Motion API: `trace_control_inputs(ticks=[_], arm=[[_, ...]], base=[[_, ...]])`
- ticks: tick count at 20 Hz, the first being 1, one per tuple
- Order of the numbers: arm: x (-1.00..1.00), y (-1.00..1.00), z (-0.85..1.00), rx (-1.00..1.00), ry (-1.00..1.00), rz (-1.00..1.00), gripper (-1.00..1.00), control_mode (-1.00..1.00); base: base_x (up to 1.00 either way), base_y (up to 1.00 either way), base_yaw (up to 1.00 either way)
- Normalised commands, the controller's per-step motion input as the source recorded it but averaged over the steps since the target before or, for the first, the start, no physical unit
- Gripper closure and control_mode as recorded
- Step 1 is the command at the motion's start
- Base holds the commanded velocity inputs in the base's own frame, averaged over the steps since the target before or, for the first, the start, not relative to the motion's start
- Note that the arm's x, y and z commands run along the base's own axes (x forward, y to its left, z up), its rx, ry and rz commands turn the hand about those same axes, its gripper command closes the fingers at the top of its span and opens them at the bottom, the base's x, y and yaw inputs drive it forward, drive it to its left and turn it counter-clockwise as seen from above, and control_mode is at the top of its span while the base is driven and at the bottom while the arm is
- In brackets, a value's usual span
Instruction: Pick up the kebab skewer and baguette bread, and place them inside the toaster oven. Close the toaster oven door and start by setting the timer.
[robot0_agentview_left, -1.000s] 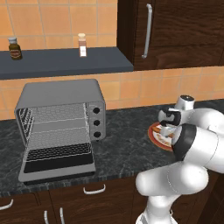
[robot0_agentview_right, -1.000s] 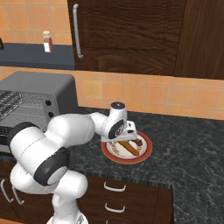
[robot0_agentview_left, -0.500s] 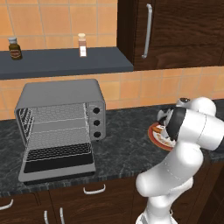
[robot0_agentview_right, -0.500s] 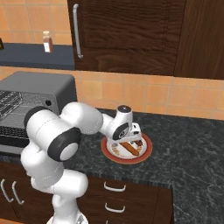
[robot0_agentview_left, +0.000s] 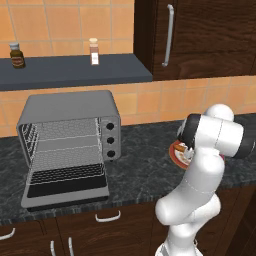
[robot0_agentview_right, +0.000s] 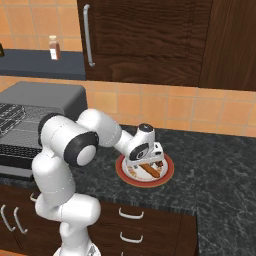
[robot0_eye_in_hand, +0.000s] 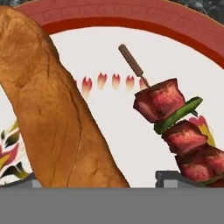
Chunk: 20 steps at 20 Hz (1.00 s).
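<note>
On a red-rimmed plate (robot0_eye_in_hand: 131, 17) the tan baguette bread (robot0_eye_in_hand: 57, 113) lies beside the kebab skewer (robot0_eye_in_hand: 175, 118) of red meat chunks and green pepper. My gripper (robot0_eye_in_hand: 94, 180) is down on the plate and open. One fingertip (robot0_eye_in_hand: 173, 177) stands between loaf and skewer, the other beyond the loaf's far side, with a gap left to the loaf. From the right base view the gripper (robot0_agentview_right: 145, 162) sits low over the plate (robot0_agentview_right: 167, 172). The toaster oven (robot0_agentview_left: 70, 107) stands to the left with its door (robot0_agentview_left: 67, 187) folded down flat.
Three black knobs (robot0_agentview_left: 110, 140) run down the oven's right front. Two spice bottles (robot0_agentview_left: 18, 54) (robot0_agentview_left: 93, 51) stand on the shelf above. A dark cabinet with a bar handle (robot0_agentview_left: 169, 35) hangs over the plate. The dark counter (robot0_agentview_right: 220, 165) stretches right of the plate.
The hand has sunk lower onto the plate while the elbow swung up and over it. The jaws have narrowed a little around the loaf.
</note>
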Motion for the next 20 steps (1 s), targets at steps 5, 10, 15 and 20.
trace_control_inputs(ticks=[5,10,15,20], arm=[[-0.11,0.04,-0.22,-0.02,-0.04,0.03,1.00,-1.00],[-0.44,0.23,0.88,0.00,-0.01,0.03,1.00,-1.00],[-0.99,0.86,0.87,-0.09,0.02,0.27,1.00,-1.00],[-0.74,1.00,0.37,-0.01,0.04,0.13,1.00,-1.00]], base=[[0.00,0.00,0.00],[0.00,0.00,0.00],[0.00,0.00,0.00],[0.00,0.00,0.00]])
